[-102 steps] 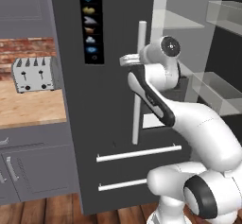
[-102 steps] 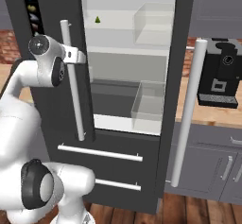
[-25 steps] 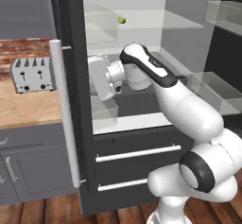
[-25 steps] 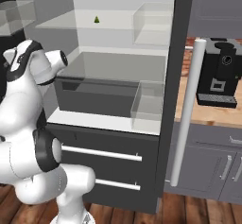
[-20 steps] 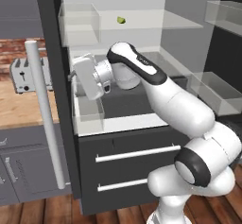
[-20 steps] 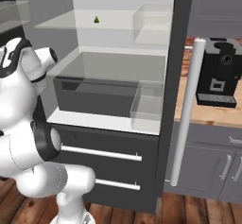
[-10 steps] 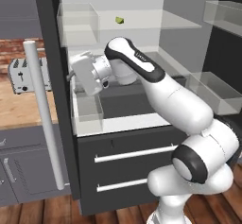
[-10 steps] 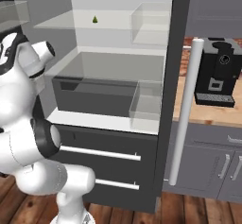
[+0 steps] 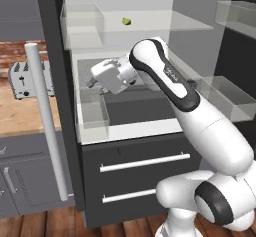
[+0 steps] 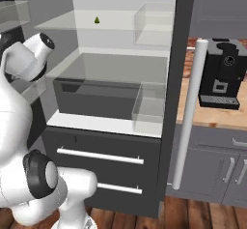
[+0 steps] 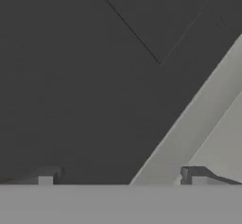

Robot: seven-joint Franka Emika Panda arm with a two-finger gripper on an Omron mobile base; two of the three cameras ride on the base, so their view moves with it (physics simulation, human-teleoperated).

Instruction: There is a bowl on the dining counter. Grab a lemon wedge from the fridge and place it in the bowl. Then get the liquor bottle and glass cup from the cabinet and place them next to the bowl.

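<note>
Left base view: the small green lemon wedge (image 9: 127, 21) is being kept on the upper glass fridge shelf (image 9: 165, 23), at twelve o'clock of the two-finger gripper (image 9: 93, 81), whose spread cannot be judged here.

Right base view: the tall grey fridge door handle (image 10: 186, 114) is being shown in about the same place as five seconds earlier.

Hand view: the light grey finger tips (image 11: 191, 175) are being held wide, empty, ready for reaching.

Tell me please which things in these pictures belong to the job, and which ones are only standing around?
For the job:
- small green lemon wedge on the upper glass shelf
- open dark grey fridge

Standing around:
- silver metal toaster
- black coffee machine
- light wooden counter
</note>
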